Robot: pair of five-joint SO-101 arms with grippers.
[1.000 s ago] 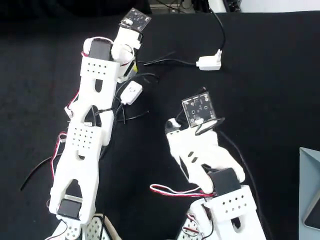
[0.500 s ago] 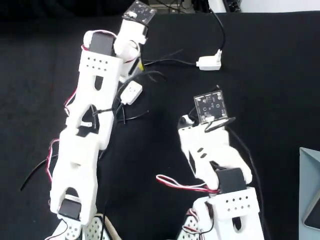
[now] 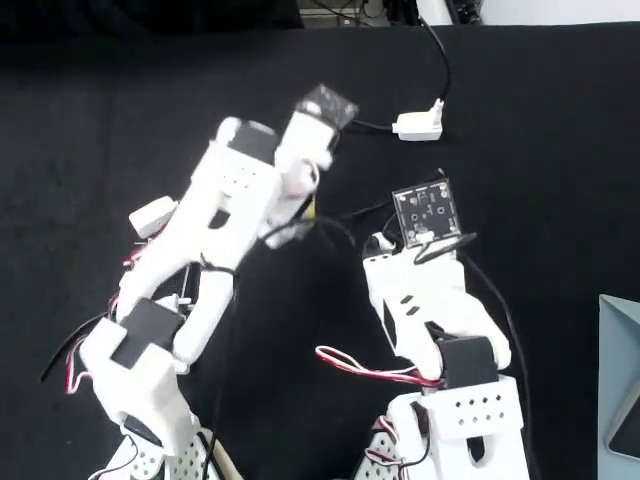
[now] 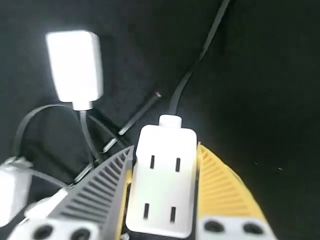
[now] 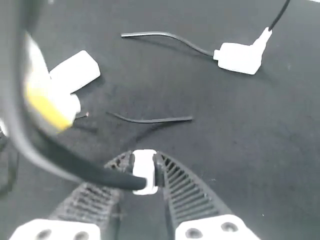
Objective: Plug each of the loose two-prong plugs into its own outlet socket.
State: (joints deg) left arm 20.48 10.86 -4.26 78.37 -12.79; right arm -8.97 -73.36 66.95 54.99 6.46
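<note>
Black cloth covers the table point(image 3: 560, 150), seen from above. The white left arm point(image 3: 200, 250) stretches from the 7 o'clock corner up toward the middle. The shorter white right arm point(image 3: 430, 310) rises from 5 o'clock and ends just right of centre. A grey object point(image 3: 620, 370) sits at the table's edge at 4 o'clock.

In the left wrist view, the left tool point(image 4: 165, 150) is pinching a white outlet socket block point(image 4: 161, 190) between one grey and one yellow finger. Two pairs of slots on the block face the camera. A black cord point(image 4: 200, 55) leaves the block's far end and runs off across the cloth. Beyond the block, another white outlet socket block lies on the cloth with thin black wires trailing from it.

In the right wrist view, the right tool point(image 5: 144, 156) is holding a small white plug point(image 5: 145, 172) well above the cloth. A thick black cable point(image 5: 75, 160) runs off from that plug to one side.

An angled white plug point(image 3: 415, 125) sits plugged into an outlet block on the table at about 1 o'clock, well apart from both tools. Its cord heads for the 12 o'clock edge.

A thin loose black wire point(image 5: 150, 120) lies on the cloth between the right tool and that plug.
</note>
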